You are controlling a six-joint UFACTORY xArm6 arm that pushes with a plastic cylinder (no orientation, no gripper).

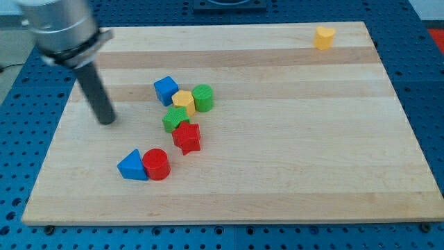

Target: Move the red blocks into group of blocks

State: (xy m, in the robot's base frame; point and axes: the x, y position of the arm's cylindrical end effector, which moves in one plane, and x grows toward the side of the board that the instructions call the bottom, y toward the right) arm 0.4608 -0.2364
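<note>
The table (291,139) is a light wooden board on a blue base, and most blocks lie in its left half. The arm comes in from the view's top left; it has no fingers, so there is nothing to open or close, only my tip (107,121), which stands on the wood to the left of the group, apart from every block.

The group holds a blue cube (165,89), a yellow block (184,101), a green cylinder (203,97) and a green star (175,119). The red star (186,137) already touches the green star from below.

The red cylinder (156,164) is lower left of the group, touching a blue triangle (132,167). A yellow block (323,37) sits far off at the top right.

I judge the red cylinder is what remains. The tip should go around to its lower-left side and push toward the upper right, through its centre, slowly, so it does not roll aside or scatter the group.
</note>
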